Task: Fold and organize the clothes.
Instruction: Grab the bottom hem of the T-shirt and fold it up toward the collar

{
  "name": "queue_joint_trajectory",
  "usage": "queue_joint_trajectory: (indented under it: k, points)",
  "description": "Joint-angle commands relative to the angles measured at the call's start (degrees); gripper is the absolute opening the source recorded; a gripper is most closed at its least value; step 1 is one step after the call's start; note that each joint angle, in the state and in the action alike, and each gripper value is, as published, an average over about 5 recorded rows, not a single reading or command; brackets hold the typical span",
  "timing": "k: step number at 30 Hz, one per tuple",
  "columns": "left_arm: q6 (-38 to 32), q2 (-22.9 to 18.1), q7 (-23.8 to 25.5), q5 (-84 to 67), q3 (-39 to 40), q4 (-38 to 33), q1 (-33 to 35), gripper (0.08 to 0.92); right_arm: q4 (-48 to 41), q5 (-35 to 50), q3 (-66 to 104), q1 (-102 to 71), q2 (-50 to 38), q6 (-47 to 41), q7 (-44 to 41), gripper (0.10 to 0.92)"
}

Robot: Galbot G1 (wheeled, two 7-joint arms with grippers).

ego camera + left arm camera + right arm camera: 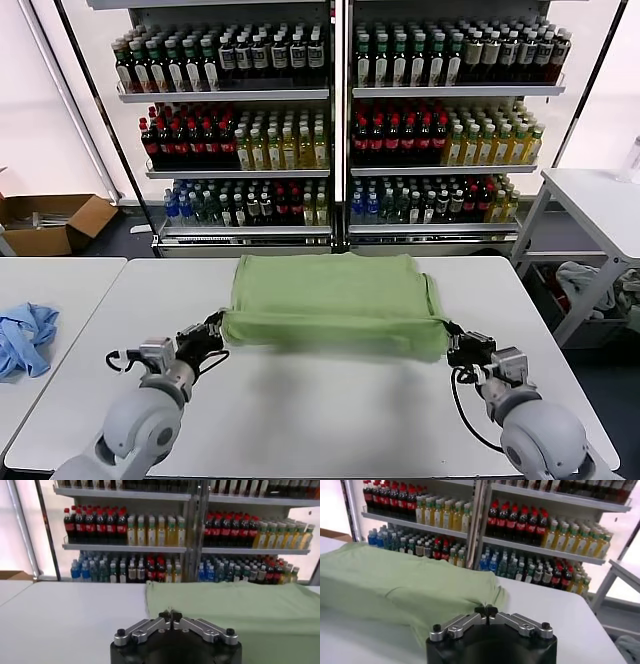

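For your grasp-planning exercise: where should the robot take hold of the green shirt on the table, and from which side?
Probably the two near corners of the green shirt, approached from the robot's side. Its near edge runs straight across between the shut left gripper and shut right gripper, so each arm gets one corner.

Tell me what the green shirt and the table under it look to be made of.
Green shirt: soft matte woven or knit cloth, probably cotton; it drapes and wrinkles at the edges. Table: smooth white hard top, likely laminate or coated board, with a faint sheen; its core cannot be told.
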Motion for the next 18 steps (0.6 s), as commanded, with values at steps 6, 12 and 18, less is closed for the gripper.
queue_joint_trajectory:
  k: [6,12,18]
  points:
    - [-0.16,-1.67,0.41,3.6,4.21,12.75,-10.2,0.083,-14.99,-4.12,-10.04,15.72,1.39,2.07,-2.98,0.106]
    - [0.34,-1.42,1.33,4.27,4.36,12.51,-9.53,0.083,-17.21,-6.87,-12.7,17.86,2.5,2.99,-3.32,0.106]
    - [0.69,-1.81,1.5,5.23,4.63,13.11,-9.42,0.083,-20.3,-8.23,-14.18,19.64,4.29,5.07,-2.96,0.106]
